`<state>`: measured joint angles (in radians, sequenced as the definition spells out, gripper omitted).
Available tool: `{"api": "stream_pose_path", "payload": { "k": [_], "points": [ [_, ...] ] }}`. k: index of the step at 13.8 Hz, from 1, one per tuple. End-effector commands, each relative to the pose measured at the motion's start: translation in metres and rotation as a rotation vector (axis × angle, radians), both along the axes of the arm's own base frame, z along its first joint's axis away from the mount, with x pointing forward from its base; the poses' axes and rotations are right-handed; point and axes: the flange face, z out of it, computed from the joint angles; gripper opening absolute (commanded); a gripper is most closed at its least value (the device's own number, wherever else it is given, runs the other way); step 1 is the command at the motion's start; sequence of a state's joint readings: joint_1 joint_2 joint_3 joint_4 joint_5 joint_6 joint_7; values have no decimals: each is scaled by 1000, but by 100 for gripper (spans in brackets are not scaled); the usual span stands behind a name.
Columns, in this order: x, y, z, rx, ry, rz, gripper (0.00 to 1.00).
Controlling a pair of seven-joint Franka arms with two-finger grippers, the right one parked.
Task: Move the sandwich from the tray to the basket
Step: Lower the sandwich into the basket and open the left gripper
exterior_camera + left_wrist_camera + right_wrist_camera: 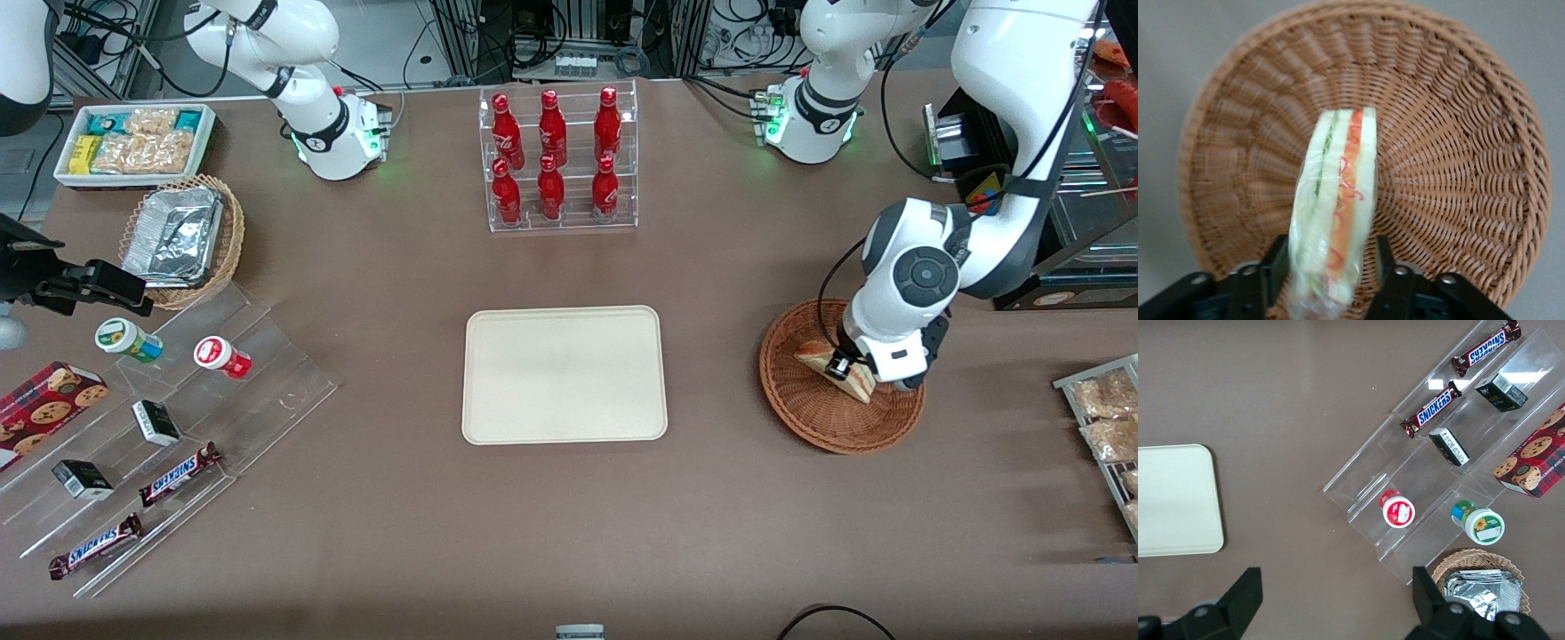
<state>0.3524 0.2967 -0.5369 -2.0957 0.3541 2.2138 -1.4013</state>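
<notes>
- The left arm's claw (1331, 255) hangs low over the round wicker basket (805, 411), its fingers parted on either side of the wrapped sandwich (1338, 193) – a gap shows beside one of them, so the grip appears to be off.
- The sandwich lies inside the basket, its cut face turned up, with pale bread, greens and an orange-red filling visible through clear wrap.
- The cream tray (564, 376), likely the starting point, sits on the brown surface (578, 533) beside the basket, toward the parked arm's end.
- The step in hand looks to be the release – delivery is all but complete, with only the withdrawal left.
- The next move calls for a straight, unhurried lift, fingers kept wide until they are well above the woven rim. The loose wrap could cling to a finger and drag the sandwich, and a sideways drift could catch the wicker.
</notes>
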Motion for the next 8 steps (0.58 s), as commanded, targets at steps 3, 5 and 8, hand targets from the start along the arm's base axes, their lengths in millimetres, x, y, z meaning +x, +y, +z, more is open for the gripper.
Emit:
{"api": "stream_pose_path", "payload": {
  "k": [3,5,8],
  "points": [
    [25,-41,123,93,62,-20,100],
    [27,-52,167,96,76,-69,100],
    [22,-45,233,50,152,-206,100]
  ]
}}
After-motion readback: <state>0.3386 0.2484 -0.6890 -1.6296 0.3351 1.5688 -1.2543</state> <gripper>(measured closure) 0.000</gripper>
